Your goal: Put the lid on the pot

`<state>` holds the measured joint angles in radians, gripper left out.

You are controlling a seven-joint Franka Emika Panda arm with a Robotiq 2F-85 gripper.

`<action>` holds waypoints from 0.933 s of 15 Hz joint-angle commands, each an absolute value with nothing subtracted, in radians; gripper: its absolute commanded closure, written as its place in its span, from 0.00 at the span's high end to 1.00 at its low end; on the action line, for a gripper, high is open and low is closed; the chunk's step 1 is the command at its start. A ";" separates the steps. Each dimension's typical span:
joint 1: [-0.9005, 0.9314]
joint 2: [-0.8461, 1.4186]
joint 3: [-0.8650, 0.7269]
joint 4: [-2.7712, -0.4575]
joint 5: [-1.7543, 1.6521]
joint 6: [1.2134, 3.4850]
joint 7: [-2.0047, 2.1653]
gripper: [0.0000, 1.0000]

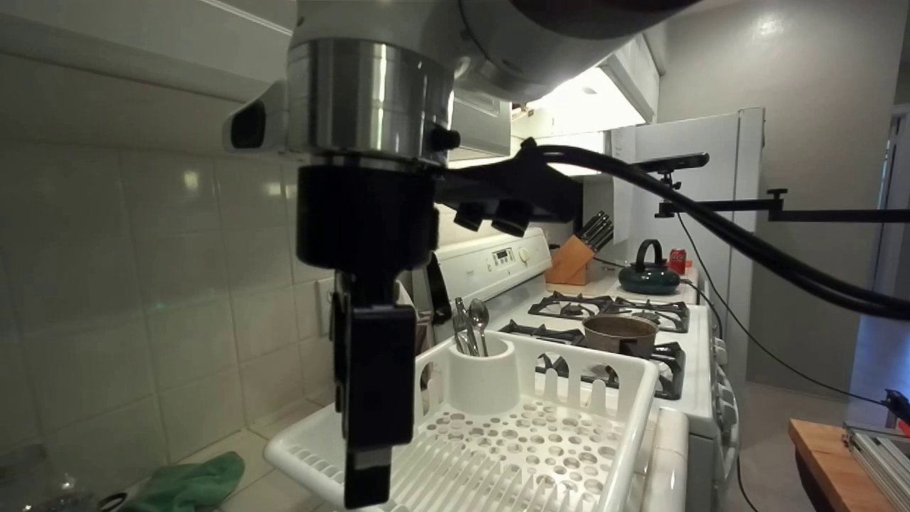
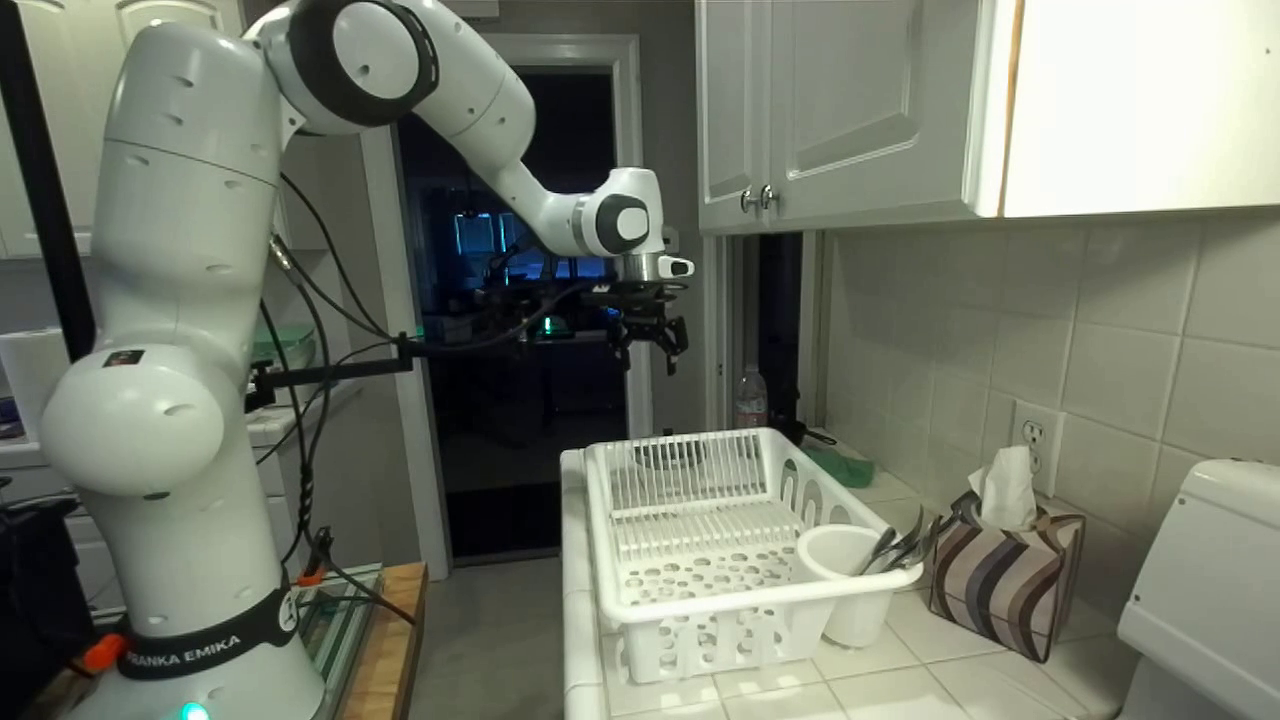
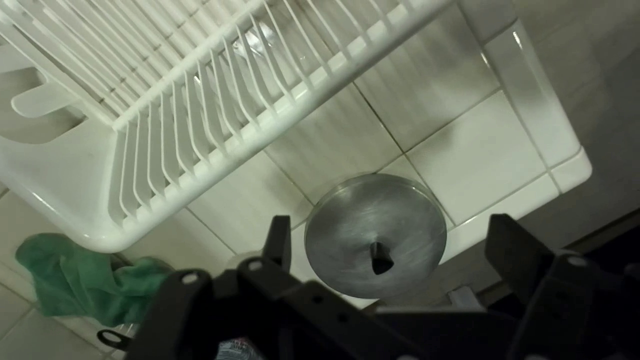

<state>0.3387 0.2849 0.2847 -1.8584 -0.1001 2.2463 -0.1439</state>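
In the wrist view, the gripper (image 3: 392,240) is hanging with its fingers (image 3: 279,240) spread far apart, and the lid (image 3: 367,220) is showing in the gap, lower down. Round, grey and metallic, it is lying knob upward on the white tiled counter (image 3: 475,155), close to the edge. A white dish rack (image 3: 272,125) is standing just beside it, and a green cloth (image 3: 90,280) is lying near the rack's corner.

In an exterior view, the brownish pot (image 1: 615,338) is sitting on the stove (image 1: 700,363), well apart from the gripper. Cutlery (image 1: 478,313) is leaning in the rack's white cup (image 1: 483,384). A dark kettle (image 1: 648,277) and a wooden knife block (image 1: 567,262) are standing farther back.

In an exterior view, the arm (image 2: 200,250) is reaching across, holding the gripper higher than the rack, toward its slatted end. A striped tissue box (image 2: 1000,580) is standing beside the rack. The lid is perhaps showing as a grey shape through the slats, though they are hiding too much to be sure.
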 commanded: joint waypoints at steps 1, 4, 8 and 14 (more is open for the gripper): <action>0.354 0.353 0.282 -1.783 -0.146 2.192 -0.147 1.00; 0.346 0.338 0.286 -1.816 -0.126 2.218 -0.143 1.00; 0.349 0.363 0.285 -1.794 -0.132 2.216 -0.143 1.00; 0.348 0.384 0.294 -1.786 -0.111 2.236 -0.153 1.00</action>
